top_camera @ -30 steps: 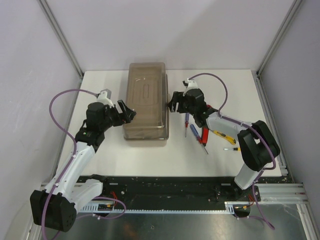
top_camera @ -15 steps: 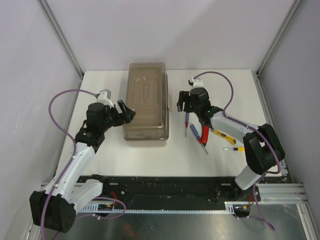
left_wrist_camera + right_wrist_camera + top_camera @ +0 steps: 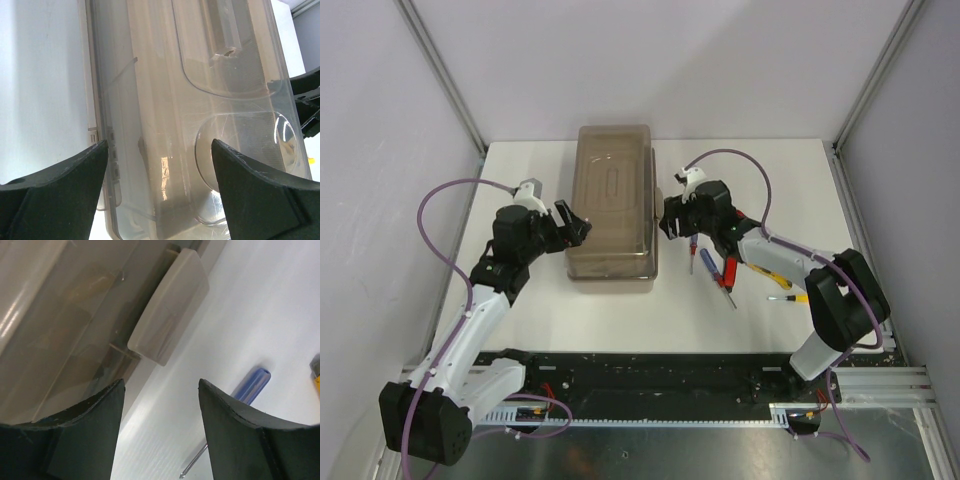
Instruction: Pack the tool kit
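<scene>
Top external view: the toolbox [image 3: 612,205], beige with a smoky translucent lid [image 3: 615,185], lay with its lid down near the middle of the white desk [image 3: 620,320], its long axis running away from the arm bases. The left gripper [image 3: 578,225] stood just beside the box's left long wall, jaws spread wide with nothing between them. The right gripper [image 3: 670,218] stood just beside the opposite wall, level with the beige latch [image 3: 661,210], its jaws likewise apart and holding nothing. To the right of the box, loose on the desk and partly beneath the right arm, lay a blue-handled screwdriver [image 3: 708,262], a red-handled screwdriver [image 3: 729,268] and a yellow-handled tool [image 3: 767,272], close together. Left wrist view: the lid [image 3: 200,100], with its moulded recesses, filled the frame beyond the parted jaws of the left gripper [image 3: 157,150], which touched nothing. Right wrist view: the latch [image 3: 170,307] stood open, sticking out from the box's side wall, ahead of the right gripper [image 3: 160,385] and apart from it; the blue-handled screwdriver [image 3: 252,385] rested on the desk [image 3: 260,300] to the right of the latch, its metal tip pointing toward the lower edge of the frame.
</scene>
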### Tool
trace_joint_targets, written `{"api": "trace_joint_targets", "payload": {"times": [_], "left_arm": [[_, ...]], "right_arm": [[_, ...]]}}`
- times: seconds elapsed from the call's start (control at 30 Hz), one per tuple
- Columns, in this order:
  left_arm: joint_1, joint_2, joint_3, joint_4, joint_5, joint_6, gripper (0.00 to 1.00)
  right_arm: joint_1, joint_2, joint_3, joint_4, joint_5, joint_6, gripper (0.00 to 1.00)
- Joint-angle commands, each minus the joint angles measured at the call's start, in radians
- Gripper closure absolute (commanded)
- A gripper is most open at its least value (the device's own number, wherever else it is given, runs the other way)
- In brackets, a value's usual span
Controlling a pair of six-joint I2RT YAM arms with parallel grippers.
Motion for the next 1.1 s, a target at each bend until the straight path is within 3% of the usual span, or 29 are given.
{"api": "trace_joint_targets", "payload": {"times": [0.0,0.27,0.57,0.73,1.07], "left_arm": [[0.002,-0.002,0.012,-0.071,-0.049,0.058,0.13],[0.002,0.005,0.015,-0.070,-0.048,0.062,0.12],[0.002,0.000,0.005,-0.071,-0.055,0.068,0.14],[0.002,-0.006,-0.003,-0.069,-0.073,0.069,0.16],[0.001,-0.004,-0.012,-0.070,-0.082,0.078,0.26]], "right_arm": [[0.019,-0.012,0.001,0.084,-0.015,-0.039,0.35],[0.053,0.037,0.001,0.197,0.053,-0.046,0.37],[0.087,0.078,0.002,0.226,0.263,-0.058,0.54],[0.091,0.027,-0.010,0.261,0.352,-0.054,0.58],[0.046,-0.028,-0.016,0.286,0.288,0.070,0.67]]}}
